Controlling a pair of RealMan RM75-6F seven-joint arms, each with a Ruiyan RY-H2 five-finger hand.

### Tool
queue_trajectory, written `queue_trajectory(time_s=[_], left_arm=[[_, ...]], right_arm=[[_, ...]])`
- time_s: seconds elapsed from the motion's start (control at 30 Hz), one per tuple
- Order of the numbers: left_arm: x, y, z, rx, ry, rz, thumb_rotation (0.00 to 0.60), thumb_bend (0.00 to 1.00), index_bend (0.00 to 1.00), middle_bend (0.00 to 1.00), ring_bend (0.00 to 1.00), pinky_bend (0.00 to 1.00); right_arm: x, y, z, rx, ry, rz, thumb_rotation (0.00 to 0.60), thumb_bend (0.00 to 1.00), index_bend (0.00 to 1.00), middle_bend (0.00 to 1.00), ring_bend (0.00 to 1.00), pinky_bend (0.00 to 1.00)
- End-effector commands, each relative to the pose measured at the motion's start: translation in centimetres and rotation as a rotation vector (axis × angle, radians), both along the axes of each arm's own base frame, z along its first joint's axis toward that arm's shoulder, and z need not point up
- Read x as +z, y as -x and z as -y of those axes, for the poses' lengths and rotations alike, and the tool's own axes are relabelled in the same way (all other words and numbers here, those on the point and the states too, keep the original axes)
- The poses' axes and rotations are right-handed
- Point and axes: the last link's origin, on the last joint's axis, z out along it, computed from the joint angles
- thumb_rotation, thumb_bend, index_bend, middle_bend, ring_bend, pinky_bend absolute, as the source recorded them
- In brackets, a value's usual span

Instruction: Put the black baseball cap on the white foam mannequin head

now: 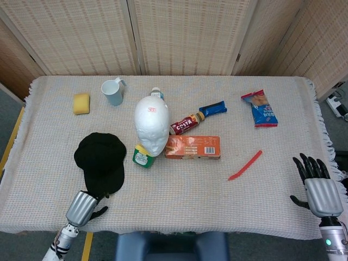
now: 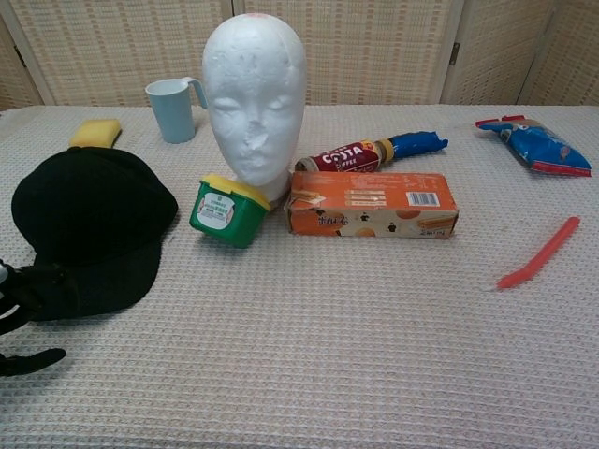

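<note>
Presently, the black fabric baseball cap lies flat just left of the white foam mannequin head. The left hand is placed at its brim, fingers under or over the edge cannot be told; a firm brim grip is advised before lifting. The right hand is spread, holding nothing, well right of the head.

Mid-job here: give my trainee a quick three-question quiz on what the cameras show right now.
1. True or false: the black cap already sits on the mannequin head.
2. Which hand is at the cap's brim: A) left hand B) right hand?
3. Fill in: the green tub with a yellow lid leans against the ____.

Key: 1. False, it lies on the table. 2. A. 3. Mannequin head.
</note>
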Motion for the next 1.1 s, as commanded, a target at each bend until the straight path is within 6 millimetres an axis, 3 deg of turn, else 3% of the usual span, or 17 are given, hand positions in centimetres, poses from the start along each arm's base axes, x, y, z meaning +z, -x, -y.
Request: queue_trajectory(time_s=[0.03, 0.57, 1.1], left_arm=[[-1.1, 0.0, -1.1, 0.003, -0.027, 0.011, 0.600, 0.23, 0.54, 1.00, 1.00, 1.00], [-1.9, 0.7, -3.2, 0.009, -0.055, -0.091, 0.600, 0.30, 0.54, 1.00, 1.00, 1.00], [-0.2, 0.6, -4.8, -0.002, -0.172, -0.110, 0.600, 0.34, 0.53, 1.00, 1.00, 1.00]], right_arm=[[0.0, 0.0, 0.0, -0.001, -0.002, 0.001, 0.600, 0.04, 0.00, 0.00, 0.00, 0.00], [0.0, 0.3, 0.3, -0.029, -0.027, -0.001, 0.600, 0.04, 0.00, 0.00, 0.00, 0.00], [-0.4, 0.3, 0.3, -0.049, -0.084, 0.010, 0.600, 0.05, 0.00, 0.00, 0.00, 0.00]])
